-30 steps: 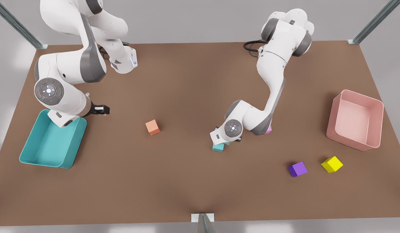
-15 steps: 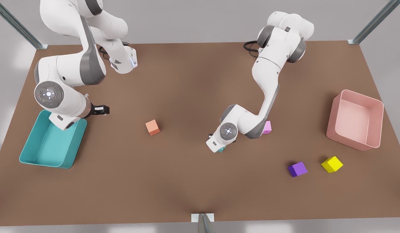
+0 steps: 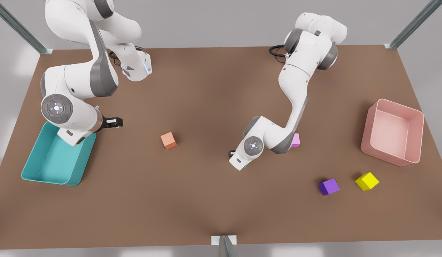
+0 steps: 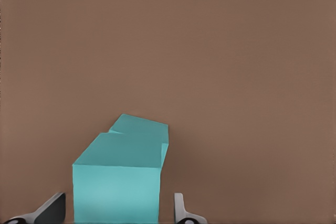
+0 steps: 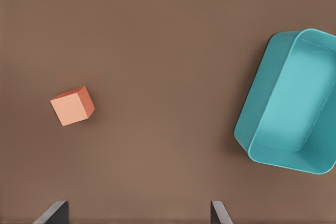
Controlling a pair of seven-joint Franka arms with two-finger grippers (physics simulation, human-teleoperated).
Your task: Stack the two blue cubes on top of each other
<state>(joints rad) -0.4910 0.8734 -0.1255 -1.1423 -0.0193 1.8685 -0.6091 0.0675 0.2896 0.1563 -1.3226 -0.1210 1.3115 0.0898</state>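
Teal plastic makes up the open bin (image 3: 49, 181) at about 8 o'clock on the bench (image 3: 206, 89), and nothing lies in the part of it that shows. Just above its 1 o'clock corner hangs the right pincer (image 3: 115, 122), which waits with its fingers spread wide and empty. An orange cube (image 3: 168, 140) sits at 9 o'clock from the bench's middle, well apart from everything else. Just off the middle toward 4 o'clock is the left pincer (image 4: 118, 203), straddling the nearer blue cube (image 4: 116, 182). A sliver of bench shows on each side between finger and cube, so it is open and grips nothing. The second blue cube (image 4: 142, 127) peeks out from behind the first, touching it and turned at a slight angle. The nearer one appears to rest on top of it, though the contact itself is hidden. Both cubes look light, rigid and matte, so they should not slip. Flat opposite faces are the place to take hold, low enough not to tip the stack, which may be off-square and could topple if nudged. A pink cube (image 3: 296, 140) sits at 3 o'clock of that arm's wrist, and a purple cube (image 3: 328, 186) and a yellow cube (image 3: 366, 181) lie toward 4 o'clock. At 3 o'clock the pink bin (image 3: 388, 157) stands empty.
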